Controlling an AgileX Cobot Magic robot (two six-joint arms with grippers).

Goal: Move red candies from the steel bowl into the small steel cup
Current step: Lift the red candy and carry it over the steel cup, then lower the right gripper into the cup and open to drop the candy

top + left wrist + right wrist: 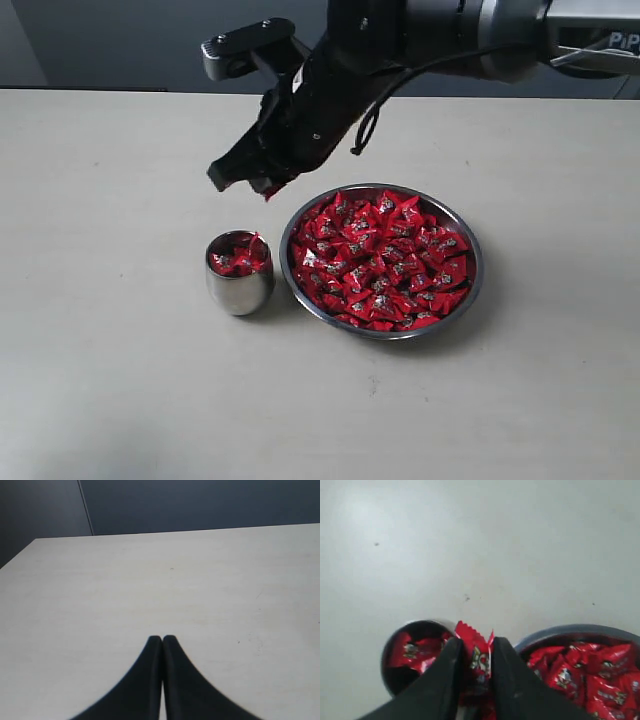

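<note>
I'm gripping one red candy point(479, 656) in the right jaws, carrying it toward the small steel cup point(238, 290) for a clean drop; steel bowl point(479, 265) sitting just beside, heaped. Left jaws closed, empty.

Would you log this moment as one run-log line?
right tool: shut on red candy, near small steel cup | steel bowl: full | left tool: shut

small steel cup point(238, 290) just beside steel bowl point(478, 265), narrow gap, open table point(110, 380) around
</note>
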